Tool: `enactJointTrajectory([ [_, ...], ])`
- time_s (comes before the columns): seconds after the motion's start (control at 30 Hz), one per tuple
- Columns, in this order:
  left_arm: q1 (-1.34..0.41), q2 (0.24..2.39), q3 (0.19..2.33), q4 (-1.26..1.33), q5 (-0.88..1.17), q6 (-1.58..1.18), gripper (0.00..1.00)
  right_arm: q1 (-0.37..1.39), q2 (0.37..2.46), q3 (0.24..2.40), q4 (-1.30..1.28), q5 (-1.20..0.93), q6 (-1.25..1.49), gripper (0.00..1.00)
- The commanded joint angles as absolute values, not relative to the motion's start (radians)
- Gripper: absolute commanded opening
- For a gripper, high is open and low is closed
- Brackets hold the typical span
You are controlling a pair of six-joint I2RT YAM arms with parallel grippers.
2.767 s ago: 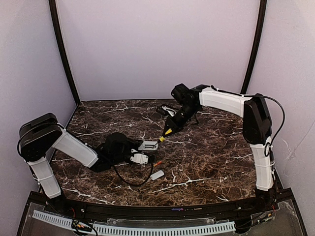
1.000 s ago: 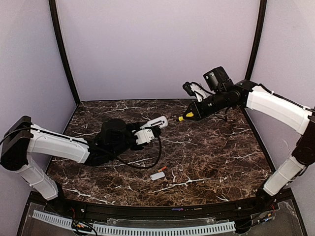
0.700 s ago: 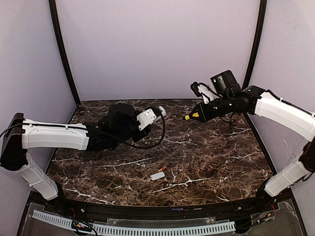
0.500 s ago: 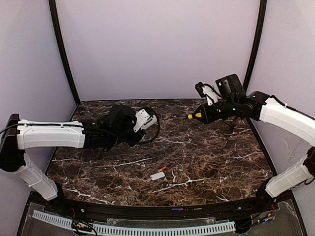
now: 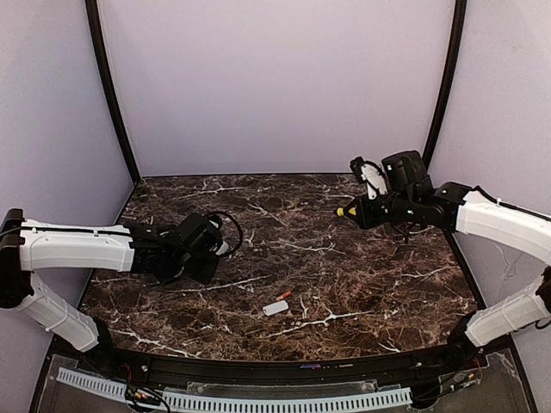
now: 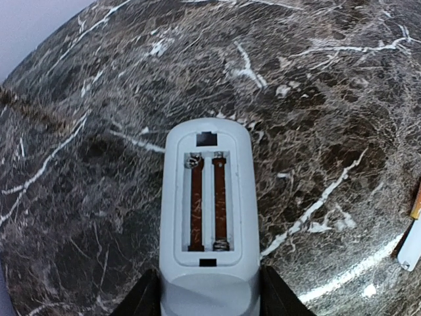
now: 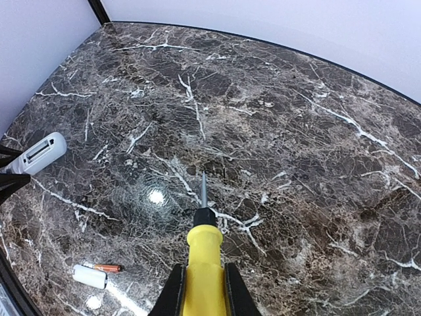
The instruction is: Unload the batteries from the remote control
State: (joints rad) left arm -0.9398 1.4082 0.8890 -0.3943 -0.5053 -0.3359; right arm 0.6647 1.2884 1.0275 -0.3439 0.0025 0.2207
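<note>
My left gripper (image 6: 209,304) is shut on the near end of the white remote control (image 6: 207,197), battery recess facing up. Both slots show narrow reddish-brown strips with springs at the ends; I cannot tell whether they are batteries. In the top view the left gripper (image 5: 208,251) is low over the table's left. One reddish-orange battery (image 5: 282,295) lies on the table, also seen in the right wrist view (image 7: 105,268). My right gripper (image 7: 202,293) is shut on a yellow-handled screwdriver (image 7: 204,257), held above the table's right (image 5: 366,212). The remote shows far left in that view (image 7: 41,153).
A small white cover piece (image 5: 275,307) lies beside the loose battery near the front middle, and shows in the right wrist view (image 7: 89,276). The table is dark marble (image 5: 362,275), with lilac walls at the back and sides and a black rail along the near edge.
My left arm has drawn back to the left and up with the remote in it. My right gripper has shifted slightly right with the screwdriver. The battery and cover have not moved.
</note>
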Motion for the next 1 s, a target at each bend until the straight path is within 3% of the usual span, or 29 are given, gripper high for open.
enactJointTrajectory([
  [0.0,-0.915,1.362,0.809,-0.459,-0.5,-0.559,0.0,0.663,1.251,0.991,-0.262,0.061,0.24,0.0],
  [0.63,-0.914,1.415,0.622,-0.309,-0.463,-0.815,0.01,0.663,1.222,0.861,-0.176,0.134,0.274,0.0],
  [0.97,-0.914,1.43,0.6,-0.284,-0.437,-0.823,0.2,0.663,1.214,0.825,-0.157,0.139,0.282,0.0],
])
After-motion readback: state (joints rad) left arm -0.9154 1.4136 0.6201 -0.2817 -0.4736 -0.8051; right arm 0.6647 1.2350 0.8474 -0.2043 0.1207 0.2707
